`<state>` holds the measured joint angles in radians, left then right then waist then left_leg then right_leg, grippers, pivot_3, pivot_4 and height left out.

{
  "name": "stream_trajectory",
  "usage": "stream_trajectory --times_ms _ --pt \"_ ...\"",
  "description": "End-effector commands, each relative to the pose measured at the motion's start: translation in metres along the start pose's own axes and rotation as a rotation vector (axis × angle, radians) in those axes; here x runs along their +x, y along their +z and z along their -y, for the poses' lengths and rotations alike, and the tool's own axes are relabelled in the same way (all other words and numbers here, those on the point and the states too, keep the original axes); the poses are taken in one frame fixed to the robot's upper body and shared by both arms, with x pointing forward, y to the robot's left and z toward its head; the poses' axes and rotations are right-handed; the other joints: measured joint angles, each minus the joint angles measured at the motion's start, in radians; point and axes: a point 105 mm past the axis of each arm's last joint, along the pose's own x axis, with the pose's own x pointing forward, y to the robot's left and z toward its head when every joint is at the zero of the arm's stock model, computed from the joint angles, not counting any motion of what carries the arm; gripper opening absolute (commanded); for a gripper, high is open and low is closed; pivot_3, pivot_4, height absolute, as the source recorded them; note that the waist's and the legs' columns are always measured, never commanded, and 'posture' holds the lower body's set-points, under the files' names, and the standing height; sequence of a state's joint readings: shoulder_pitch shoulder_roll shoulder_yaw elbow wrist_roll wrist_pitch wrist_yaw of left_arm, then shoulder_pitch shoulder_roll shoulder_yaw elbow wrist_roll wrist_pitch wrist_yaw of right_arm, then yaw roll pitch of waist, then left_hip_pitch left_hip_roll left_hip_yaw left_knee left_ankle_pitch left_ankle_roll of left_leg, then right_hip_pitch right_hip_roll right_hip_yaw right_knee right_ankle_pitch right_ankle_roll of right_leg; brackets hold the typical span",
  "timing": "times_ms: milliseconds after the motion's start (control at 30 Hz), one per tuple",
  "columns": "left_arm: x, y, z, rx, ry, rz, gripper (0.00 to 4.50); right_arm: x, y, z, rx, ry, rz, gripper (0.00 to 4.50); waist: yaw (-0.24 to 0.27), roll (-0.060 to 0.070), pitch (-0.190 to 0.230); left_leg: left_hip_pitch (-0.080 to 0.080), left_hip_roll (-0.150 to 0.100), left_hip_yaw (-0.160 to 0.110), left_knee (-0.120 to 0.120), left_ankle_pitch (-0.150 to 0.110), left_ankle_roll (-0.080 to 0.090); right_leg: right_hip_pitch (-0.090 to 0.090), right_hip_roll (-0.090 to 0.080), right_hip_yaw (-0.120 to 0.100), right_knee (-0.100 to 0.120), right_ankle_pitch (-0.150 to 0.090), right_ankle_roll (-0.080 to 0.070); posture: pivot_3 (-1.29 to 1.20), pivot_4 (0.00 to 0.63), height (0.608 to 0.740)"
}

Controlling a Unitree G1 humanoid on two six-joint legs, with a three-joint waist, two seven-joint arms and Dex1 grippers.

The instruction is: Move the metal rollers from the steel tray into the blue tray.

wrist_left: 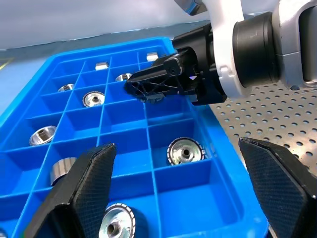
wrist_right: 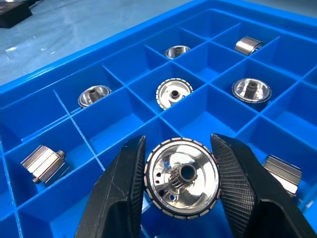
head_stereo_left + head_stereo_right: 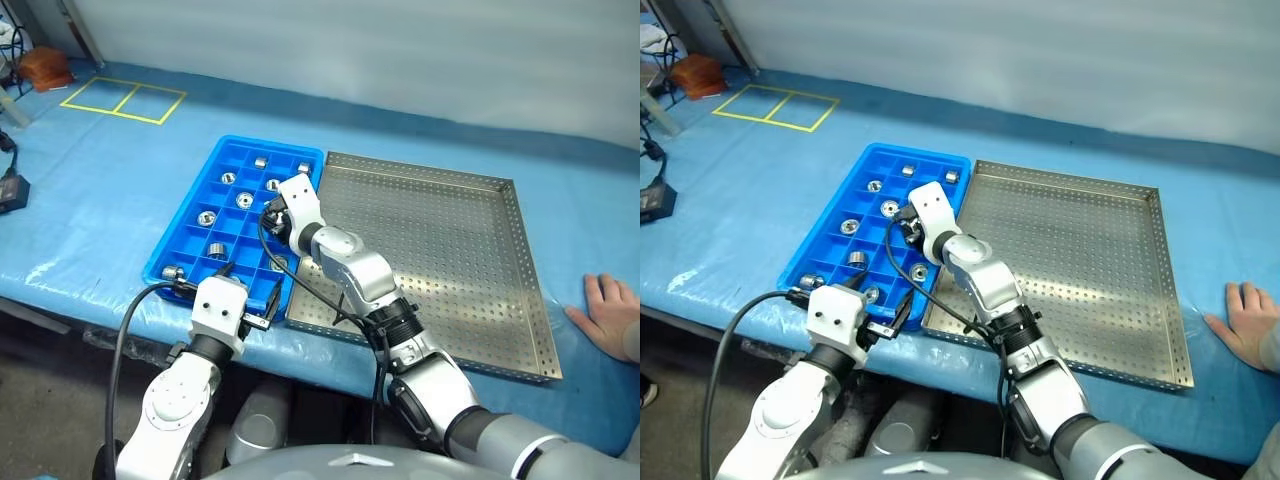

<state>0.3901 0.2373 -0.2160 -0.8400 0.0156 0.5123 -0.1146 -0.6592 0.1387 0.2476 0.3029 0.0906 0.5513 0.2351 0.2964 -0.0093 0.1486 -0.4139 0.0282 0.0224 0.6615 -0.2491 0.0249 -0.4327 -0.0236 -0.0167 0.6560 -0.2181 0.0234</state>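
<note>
Over the blue tray, right hand pinches a metal roller; released off-centre, it may straddle a divider; left hand gapes wide

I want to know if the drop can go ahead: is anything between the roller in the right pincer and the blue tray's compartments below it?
Nothing visible blocks it. The right pincer is shut on a metal roller just above the blue tray, and the compartment seen directly beneath looks empty. Neighbouring compartments hold other rollers, walled off by the dividers.
</note>
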Motion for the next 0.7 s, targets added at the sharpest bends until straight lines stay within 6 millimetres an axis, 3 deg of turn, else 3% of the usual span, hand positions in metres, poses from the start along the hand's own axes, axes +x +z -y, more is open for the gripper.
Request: stream_trajectory --times_ms 33,267,700 --pt "-0.006 0.02 0.002 0.006 0.005 0.083 4.34 0.006 0.037 -0.024 -0.002 0.069 0.115 1.72 0.017 0.0 0.0 0.0 0.0 0.0 0.0 0.0 0.0 0.0 0.0 0.0 0.0 0.0 0.0 0.57 0.15 0.74" --pt "-0.007 0.02 0.004 0.005 -0.009 0.087 4.34 0.007 0.035 -0.021 -0.009 0.06 0.111 1.72 0.077 0.0 0.0 -0.004 0.0 0.0 0.0 0.0 0.0 -0.004 0.0 -0.001 0.0 0.0 0.0 0.55 0.15 0.74" --pt "-0.003 0.02 0.006 -0.001 -0.026 0.092 4.34 0.006 0.035 -0.001 -0.006 0.004 0.108 1.72 0.129 0.0 0.0 -0.014 -0.001 0.002 0.002 0.0 -0.001 -0.013 0.002 -0.004 0.0 0.001 0.001 0.53 0.15 0.74"
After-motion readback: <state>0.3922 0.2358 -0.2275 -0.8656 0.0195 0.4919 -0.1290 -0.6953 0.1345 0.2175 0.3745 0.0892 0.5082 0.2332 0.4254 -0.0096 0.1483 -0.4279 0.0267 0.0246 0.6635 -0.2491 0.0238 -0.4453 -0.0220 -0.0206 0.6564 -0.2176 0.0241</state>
